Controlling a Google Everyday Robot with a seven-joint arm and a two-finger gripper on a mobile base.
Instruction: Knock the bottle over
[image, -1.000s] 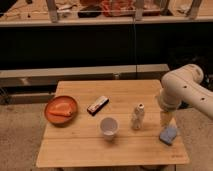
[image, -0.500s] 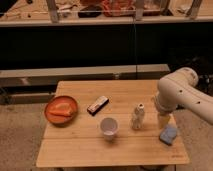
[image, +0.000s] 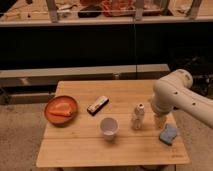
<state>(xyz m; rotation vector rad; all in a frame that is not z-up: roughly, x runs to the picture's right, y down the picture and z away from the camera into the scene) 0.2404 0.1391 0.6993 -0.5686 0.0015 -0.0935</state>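
Observation:
The bottle (image: 138, 116) is small, pale and ribbed with a light cap. It stands upright right of the middle of the wooden table (image: 80, 147). My white arm reaches in from the right, with its bulky joint above the table's right side. My gripper (image: 160, 120) hangs below that joint, just to the right of the bottle and close to it. It does not touch the bottle.
A round white cup (image: 109, 127) stands left of the bottle. A blue sponge (image: 168, 133) lies at the right front. A dark snack bar (image: 98, 105) lies mid-table. An orange plate (image: 61, 109) with orange food sits at the left. Dark shelving runs behind.
My arm has moved left across the table's right side, bringing the gripper closer to the bottle. The bottle still stands upright in the same place.

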